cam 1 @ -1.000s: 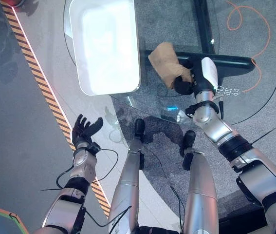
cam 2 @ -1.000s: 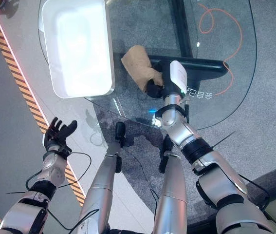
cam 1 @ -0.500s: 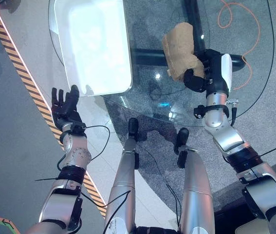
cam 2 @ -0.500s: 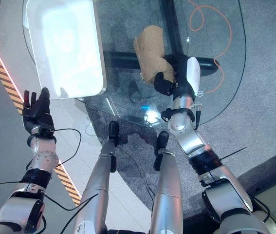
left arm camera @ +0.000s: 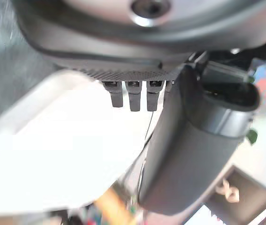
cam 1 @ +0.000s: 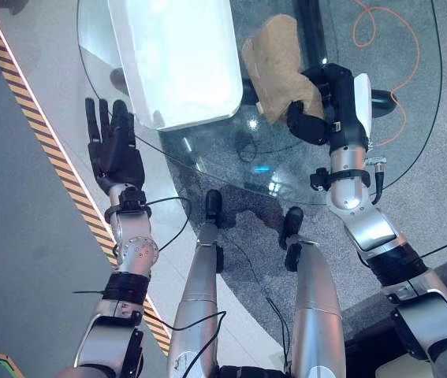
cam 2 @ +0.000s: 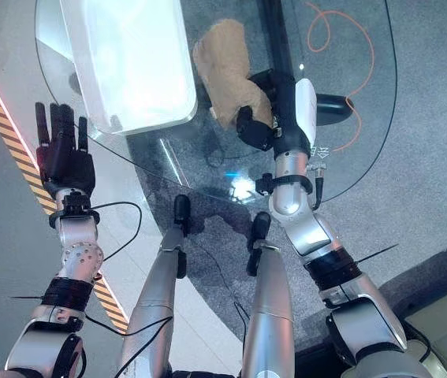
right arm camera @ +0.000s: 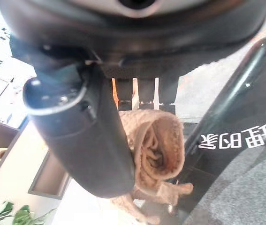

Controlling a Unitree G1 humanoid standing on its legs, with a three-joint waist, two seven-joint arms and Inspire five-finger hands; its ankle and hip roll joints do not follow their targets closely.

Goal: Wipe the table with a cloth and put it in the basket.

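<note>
1. I see the right robot hand (cam 1: 318,98) over the glass desk (cam 1: 412,134), its fingers and thumb curled round one end of the tan cloth (cam 1: 274,63)
2. In the right wrist view the cloth (right arm camera: 158,150) is bunched in folds between thumb and fingers (right arm camera: 142,96); its free end is held up above the glass toward the white basket (cam 1: 180,55)
3. The basket sits on the desk just beside the cloth
4. I judge the cloth light, soft and limp: it will drape, fold and drag rather than hold shape, and should slide easily on glass
5. I judge the best hold to be the gathered end now gripped; a pinch on a single layer could let it slip out
6. The left robot hand (cam 1: 113,146) is raised off the desk edge with straight fingers, holding nothing
</note>
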